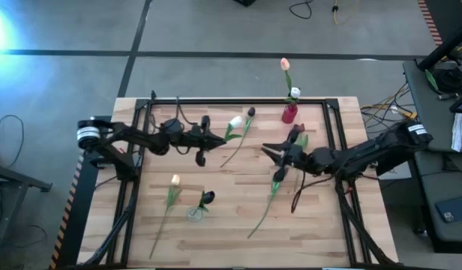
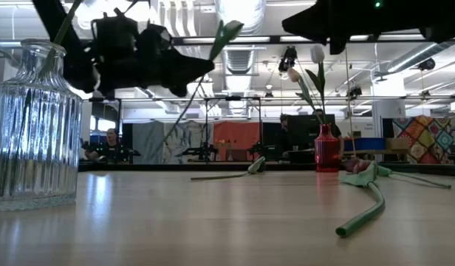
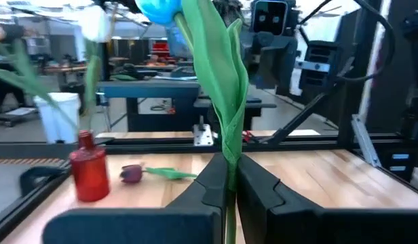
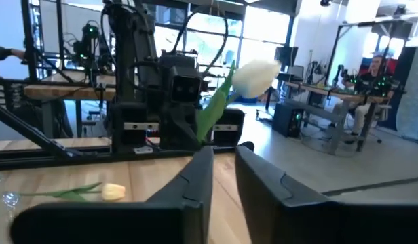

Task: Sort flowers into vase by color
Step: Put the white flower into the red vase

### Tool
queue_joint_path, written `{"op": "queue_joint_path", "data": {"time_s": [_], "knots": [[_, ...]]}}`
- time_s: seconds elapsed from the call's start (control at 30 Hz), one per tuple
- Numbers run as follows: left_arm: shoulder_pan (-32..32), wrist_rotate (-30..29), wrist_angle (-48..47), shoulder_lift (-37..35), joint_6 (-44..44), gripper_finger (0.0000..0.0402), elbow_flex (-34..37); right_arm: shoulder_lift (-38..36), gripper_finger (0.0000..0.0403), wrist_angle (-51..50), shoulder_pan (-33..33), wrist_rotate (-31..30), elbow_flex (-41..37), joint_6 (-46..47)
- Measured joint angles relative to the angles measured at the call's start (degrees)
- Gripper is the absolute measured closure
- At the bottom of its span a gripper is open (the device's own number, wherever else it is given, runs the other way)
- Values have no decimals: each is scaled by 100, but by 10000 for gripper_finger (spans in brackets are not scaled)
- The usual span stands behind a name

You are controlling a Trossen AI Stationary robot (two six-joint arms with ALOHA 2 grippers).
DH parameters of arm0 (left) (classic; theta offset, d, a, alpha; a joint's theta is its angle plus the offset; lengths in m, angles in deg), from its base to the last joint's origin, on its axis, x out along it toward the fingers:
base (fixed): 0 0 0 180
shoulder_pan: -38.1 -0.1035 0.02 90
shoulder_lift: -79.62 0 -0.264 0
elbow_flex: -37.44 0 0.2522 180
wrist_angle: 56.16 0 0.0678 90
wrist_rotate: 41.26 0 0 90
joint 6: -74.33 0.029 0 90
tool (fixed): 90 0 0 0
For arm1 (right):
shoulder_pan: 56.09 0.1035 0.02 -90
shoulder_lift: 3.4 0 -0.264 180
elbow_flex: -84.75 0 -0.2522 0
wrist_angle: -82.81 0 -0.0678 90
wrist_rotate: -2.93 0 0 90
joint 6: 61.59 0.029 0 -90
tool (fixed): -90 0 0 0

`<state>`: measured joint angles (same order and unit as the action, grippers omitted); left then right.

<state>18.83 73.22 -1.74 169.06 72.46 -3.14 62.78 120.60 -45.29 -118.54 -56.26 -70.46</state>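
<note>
Currently left gripper clamps the green stem of a white artificial tulip, head toward the small red vase across the wooden bench; right gripper, jaws parted, empty, sits nearer it.

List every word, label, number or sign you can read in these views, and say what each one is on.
None can be read.
The red vase, the clear glass vase and the wooden table carry no visible lettering.
The dark camera housing on the right arm shows no readable marking.
Signs and screens in the room behind the table are too blurred to read.
</note>
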Motion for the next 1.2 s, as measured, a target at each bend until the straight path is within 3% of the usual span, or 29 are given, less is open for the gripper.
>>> {"op": "queue_joint_path", "data": {"time_s": [0.27,0.43,0.77,1.2], "knots": [[172,348,45,506,-15,400,-661,773,239,180,-313,1,374,589],[272,513,144,589,-17,400,-860,1169,208,559,-465,108,625,611],[334,643,185,589,-60,400,-997,1746,213,618,-522,721,1256,860],[384,635,245,589,-93,400,-1013,2126,230,580,-624,750,1730,845]]}}
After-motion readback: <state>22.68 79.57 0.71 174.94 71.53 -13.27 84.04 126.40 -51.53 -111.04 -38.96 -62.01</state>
